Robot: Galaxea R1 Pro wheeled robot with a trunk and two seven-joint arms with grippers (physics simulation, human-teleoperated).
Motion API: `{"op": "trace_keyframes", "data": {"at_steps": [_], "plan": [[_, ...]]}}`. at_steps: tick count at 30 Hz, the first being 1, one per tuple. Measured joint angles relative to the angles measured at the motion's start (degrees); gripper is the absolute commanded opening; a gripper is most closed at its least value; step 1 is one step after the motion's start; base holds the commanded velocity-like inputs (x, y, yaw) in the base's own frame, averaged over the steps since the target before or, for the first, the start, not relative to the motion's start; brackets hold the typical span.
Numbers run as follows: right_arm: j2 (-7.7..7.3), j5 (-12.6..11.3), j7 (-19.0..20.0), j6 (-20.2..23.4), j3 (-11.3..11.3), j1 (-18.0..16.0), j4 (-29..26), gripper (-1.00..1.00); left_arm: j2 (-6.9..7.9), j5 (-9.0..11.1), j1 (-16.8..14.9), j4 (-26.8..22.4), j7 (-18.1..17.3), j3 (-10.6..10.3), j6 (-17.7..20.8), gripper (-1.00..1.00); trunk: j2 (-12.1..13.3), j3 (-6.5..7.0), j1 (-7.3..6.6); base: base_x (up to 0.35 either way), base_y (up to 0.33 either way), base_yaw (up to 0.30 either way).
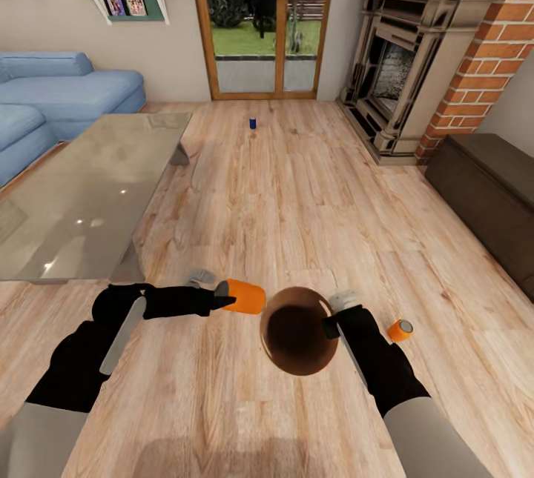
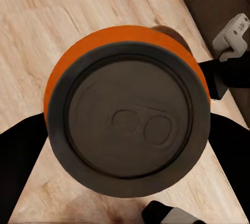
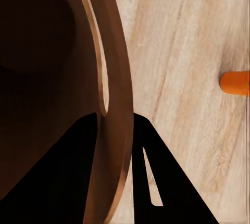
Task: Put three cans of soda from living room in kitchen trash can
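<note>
My left gripper [image 1: 231,297] is shut on an orange can of soda [image 1: 246,296], held sideways just left of the tash can's rim. The left wrist view shows that can's dark grey top [image 2: 127,125] close up. My right gripper [image 1: 331,324] is shut on the right rim of the tash can [image 1: 297,341], whose coppery inside looks empty. In the right wrist view, black fingers [image 3: 166,182] clamp the rim [image 3: 112,104]. A second orange can [image 1: 400,330] [image 3: 235,83] lies on the floor right of my right arm. A dark blue can [image 1: 252,123] stands far ahead near the glass doors.
A glass-topped coffee table [image 1: 81,189] stands ahead on the left, with a light blue sofa [image 1: 67,93] behind it. A brick fireplace [image 1: 415,55] and a dark low cabinet [image 1: 489,189] line the right side. Wood floor runs between them toward the doors [image 1: 263,18].
</note>
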Motion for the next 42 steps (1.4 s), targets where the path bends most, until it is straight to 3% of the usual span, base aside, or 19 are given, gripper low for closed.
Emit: {"op": "trace_keyframes", "data": {"at_steps": [7,8,9,10,12,13,16,17,20,25,29,33,37,39,42], "plan": [[-0.26,3.6,1.0,-1.1,-2.3,0.4,0.0,-1.0,2.28,1.9,2.2,-2.3,-2.2,2.2,2.3,-1.0,0.0,0.0,0.0,0.0,0.0,0.0],[-0.24,3.1,1.8,-1.1,-3.6,0.4,0.0,-1.0,5.94,5.3,6.6,-5.2,-9.9,6.9,4.5,-1.0,0.0,0.0,-0.01,0.0,0.0,0.0],[-0.2,1.1,1.9,-1.0,-3.7,0.5,0.0,-1.0,6.66,2.2,7.0,-5.3,-10.4,7.4,3.6,-1.0,0.0,0.0,0.0,0.0,0.0,0.0],[-0.19,-2.9,1.5,-0.8,-3.7,0.5,0.0,-1.0,6.7,3.5,7.0,-5.4,-10.6,7.4,4.2,-1.0,0.0,0.0,0.0,0.0,0.0,0.0],[0.22,-10.7,1.9,-0.3,-3.5,0.4,0.0,-1.0,6.76,3.3,7.1,-5.6,-10.8,6.6,4.5,-1.0,0.0,0.0,0.0,0.0,0.0,0.0],[0.53,-11.0,1.9,-0.2,-3.3,0.4,0.0,-1.0,6.78,3.4,7.1,-5.7,-10.8,6.0,4.5,-1.0,0.0,0.01,0.0,0.0,0.0,0.0],[1.0,-4.7,1.2,-0.2,-3.1,0.4,0.2,-1.0,6.87,3.4,7.1,-6.0,-10.9,5.0,4.5,-1.0,0.0,0.0,0.0,0.0,0.0,0.0],[1.16,-4.5,0.8,-0.1,-2.9,0.4,0.4,-1.0,6.89,3.4,7.1,-6.1,-11.0,4.8,4.5,-1.0,0.0,0.0,0.0,0.0,0.0,0.0],[2.16,-8.0,-1.1,-0.1,-1.8,0.3,1.1,-1.0,6.94,3.7,7.1,-6.8,-11.2,4.5,4.5,-1.0,0.0,0.0,0.0,0.0,0.0,0.0],[3.1,-6.2,-2.9,0.0,-0.2,0.3,2.8,-1.0,6.89,4.0,7.1,-8.4,-12.3,4.5,4.5,-1.0,0.0,0.0,0.0,0.0,0.0,0.0],[3.49,-7.2,-3.0,0.0,0.6,0.3,3.8,-1.0,6.82,4.0,7.1,-8.7,-12.5,4.5,4.5,-1.0,0.0,0.0,0.0,0.0,0.0,0.0],[4.05,-6.8,-3.2,0.1,1.8,0.2,4.3,-1.0,6.58,4.1,7.0,-8.8,-12.6,4.0,4.5,-1.0,0.0,0.0,0.0,0.0,0.0,0.0],[4.33,-7.0,-3.2,0.1,2.1,0.1,4.4,-1.0,5.87,3.9,6.8,-8.6,-12.6,3.5,4.5,-1.0,0.0,0.0,0.0,0.0,0.0,0.0],[4.72,-6.1,-3.3,0.1,2.4,0.0,4.4,-1.0,4.46,3.7,6.7,-8.3,-12.5,1.6,4.5,-1.0,0.0,0.0,0.0,0.0,0.0,0.0],[5.19,-7.6,-3.1,0.7,2.7,-0.1,4.5,-1.0,2.77,3.3,6.6,-7.7,-12.2,-0.7,4.5,-1.0,0.0,0.0,0.0,0.0,0.0,0.0]]}}
